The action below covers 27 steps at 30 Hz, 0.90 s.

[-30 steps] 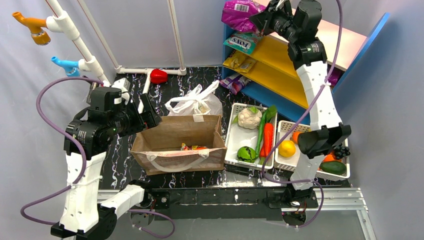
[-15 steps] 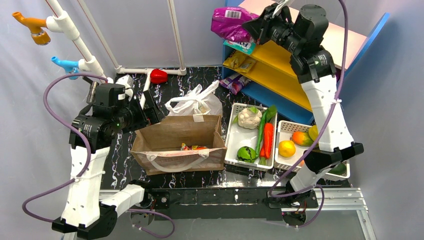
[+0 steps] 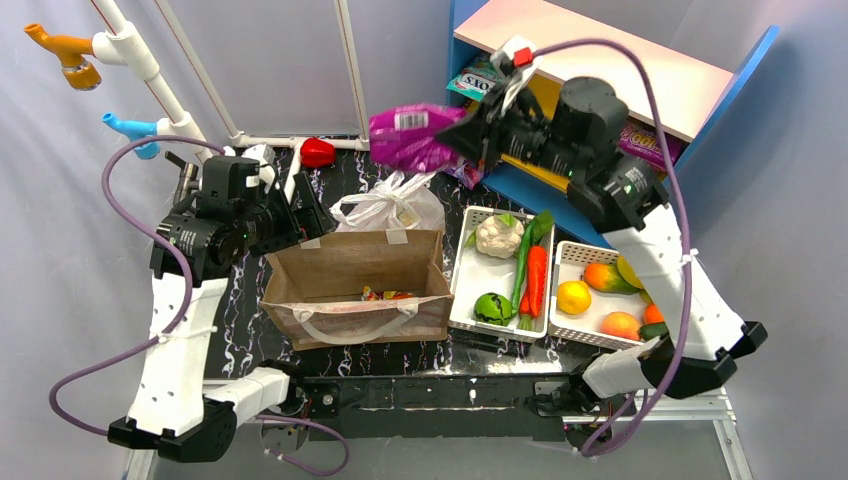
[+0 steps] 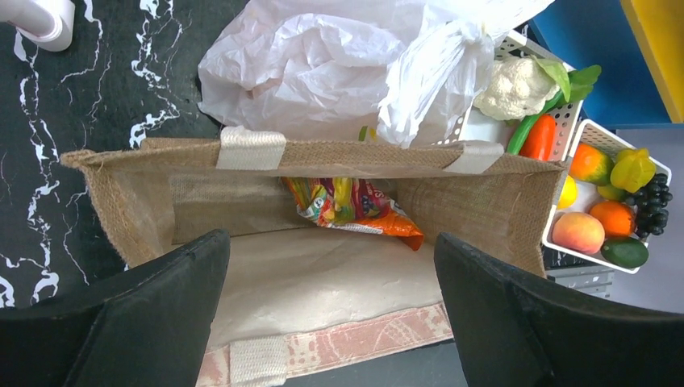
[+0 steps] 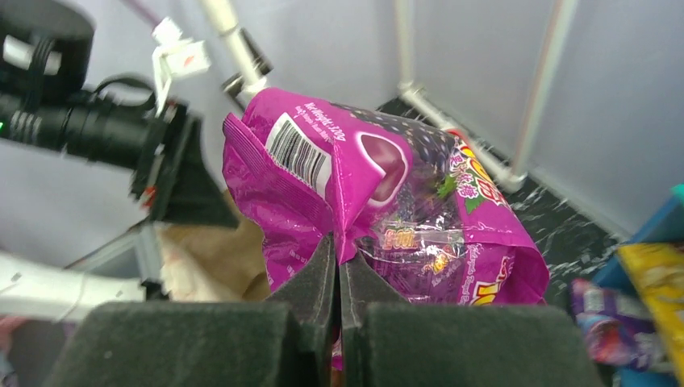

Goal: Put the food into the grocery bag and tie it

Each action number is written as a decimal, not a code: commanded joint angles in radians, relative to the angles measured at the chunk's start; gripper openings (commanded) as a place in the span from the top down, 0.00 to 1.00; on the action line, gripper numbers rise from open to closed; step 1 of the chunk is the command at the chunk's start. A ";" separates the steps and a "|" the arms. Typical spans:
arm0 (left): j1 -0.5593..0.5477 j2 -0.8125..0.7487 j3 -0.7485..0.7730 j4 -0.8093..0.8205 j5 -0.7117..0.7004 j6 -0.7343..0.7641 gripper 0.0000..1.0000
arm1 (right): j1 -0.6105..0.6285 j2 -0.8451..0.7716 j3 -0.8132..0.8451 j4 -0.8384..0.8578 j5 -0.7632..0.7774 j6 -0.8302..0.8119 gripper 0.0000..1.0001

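Purple snack packet hangs pinched in our right gripper, whose jaws are clamped tight on its edge, above and behind the brown sack. Our left gripper hovers spread wide and empty over the sack's left end. We see the white plastic grocery bag slumped against the sack's far side. The toy food lies in baskets right of the sack.
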 commanded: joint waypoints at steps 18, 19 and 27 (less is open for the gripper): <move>0.007 -0.051 0.120 -0.052 -0.056 0.028 0.02 | 0.355 -0.165 -0.363 0.216 0.044 0.189 0.99; 0.008 -0.056 0.130 -0.062 -0.057 0.036 0.02 | 0.369 -0.155 -0.364 0.214 0.042 0.190 0.99; 0.008 -0.102 0.150 -0.079 -0.094 0.053 0.02 | 0.408 -0.064 -0.364 0.230 0.059 0.240 0.99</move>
